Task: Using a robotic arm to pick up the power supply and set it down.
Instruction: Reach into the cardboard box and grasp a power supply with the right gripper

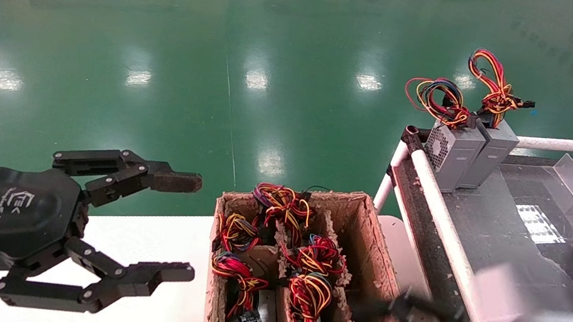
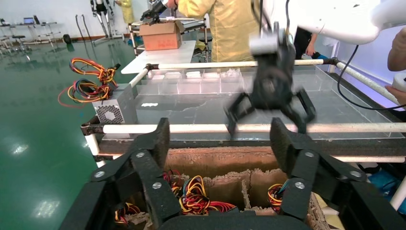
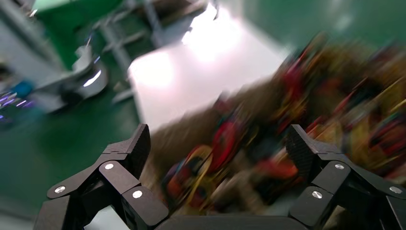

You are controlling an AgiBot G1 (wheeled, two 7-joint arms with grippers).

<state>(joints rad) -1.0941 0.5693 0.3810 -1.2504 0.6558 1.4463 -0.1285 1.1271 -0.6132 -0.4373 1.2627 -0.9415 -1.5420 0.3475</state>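
Right gripper (image 2: pixel 269 106), jaws spread and empty, hung nearest the cardboard box (image 1: pixel 364 252), whose power supplies (image 1: pixel 309 295) stood wire-end up just below; left gripper (image 1: pixel 171 226) idled spread.

Grey power supplies (image 1: pixel 463 153) with perforated vents, red-yellow-orange wires (image 1: pixel 493 87); brown box (image 1: pixel 364 252); white table (image 1: pixel 147 254); glossy green floor (image 1: pixel 222 60); black gripper (image 1: pixel 191 226).

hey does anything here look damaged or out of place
The cardboard box holding the wired power supplies is worn: its rim and dividers are ragged and crumbling. Two more power supplies stand upright at the table's corner, wires sticking up. Both grippers, left and right, are open and empty.
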